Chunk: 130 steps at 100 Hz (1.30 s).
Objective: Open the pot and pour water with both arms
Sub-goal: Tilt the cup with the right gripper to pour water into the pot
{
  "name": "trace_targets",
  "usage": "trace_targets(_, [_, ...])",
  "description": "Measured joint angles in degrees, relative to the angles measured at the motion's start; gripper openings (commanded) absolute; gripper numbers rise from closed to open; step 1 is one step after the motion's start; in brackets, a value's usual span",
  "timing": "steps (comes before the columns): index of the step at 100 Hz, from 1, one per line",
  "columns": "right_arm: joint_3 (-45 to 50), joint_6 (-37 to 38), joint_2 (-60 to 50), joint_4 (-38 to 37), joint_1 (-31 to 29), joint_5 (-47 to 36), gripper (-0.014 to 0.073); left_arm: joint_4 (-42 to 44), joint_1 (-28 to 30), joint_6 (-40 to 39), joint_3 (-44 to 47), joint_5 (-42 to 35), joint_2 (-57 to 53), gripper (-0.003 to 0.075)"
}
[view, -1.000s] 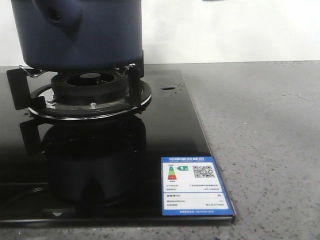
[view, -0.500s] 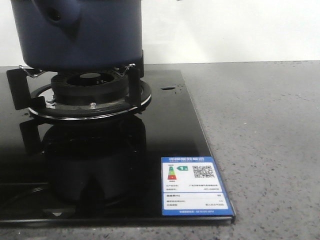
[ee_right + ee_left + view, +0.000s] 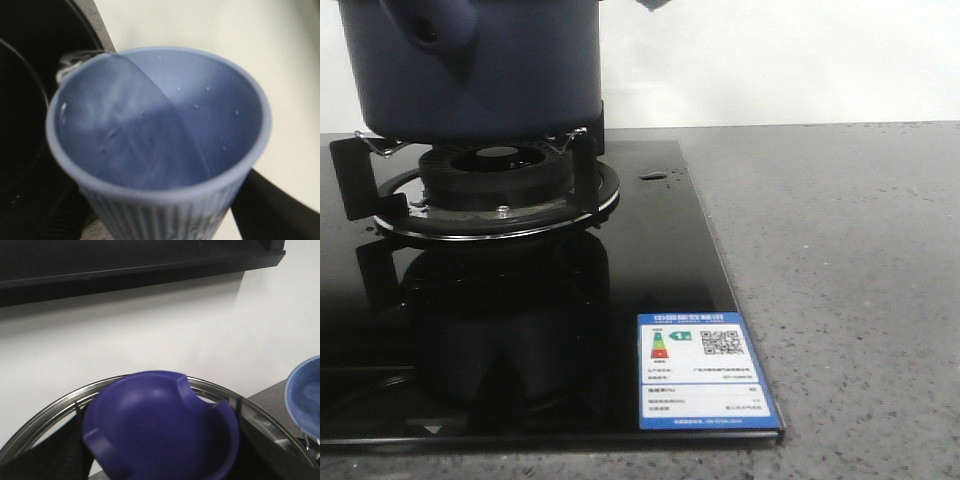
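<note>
The dark navy pot (image 3: 470, 65) stands on the gas burner (image 3: 495, 185) at the far left, its side socket (image 3: 435, 30) facing me; its top is cut off. In the left wrist view my left gripper (image 3: 160, 462) is shut on the purple-blue knob (image 3: 160, 425) of a steel-rimmed lid (image 3: 45, 420), held up against the white wall. My right gripper (image 3: 160, 225) is shut on a pale blue ribbed cup (image 3: 165, 215), tilted, with water (image 3: 120, 145) inside running to its lip (image 3: 75, 60) over a dark opening (image 3: 22, 125). The cup also shows in the left wrist view (image 3: 305, 395).
The black glass hob (image 3: 650, 260) carries a blue-and-white energy label (image 3: 705, 370) near its front right corner. Grey speckled countertop (image 3: 850, 280) lies to the right. A white wall stands behind. A small dark shape (image 3: 650, 4) pokes in at the top edge.
The small dark shape at the top edge has moved left, toward the pot. The pot and hob sit slightly further left in the picture.
</note>
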Motion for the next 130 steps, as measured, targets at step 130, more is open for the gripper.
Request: trace_targets(130, [-0.14,-0.11,0.46,-34.85,0.68,-6.17,0.0345,0.0,0.0,0.0,0.0,0.0,0.0,0.0369])
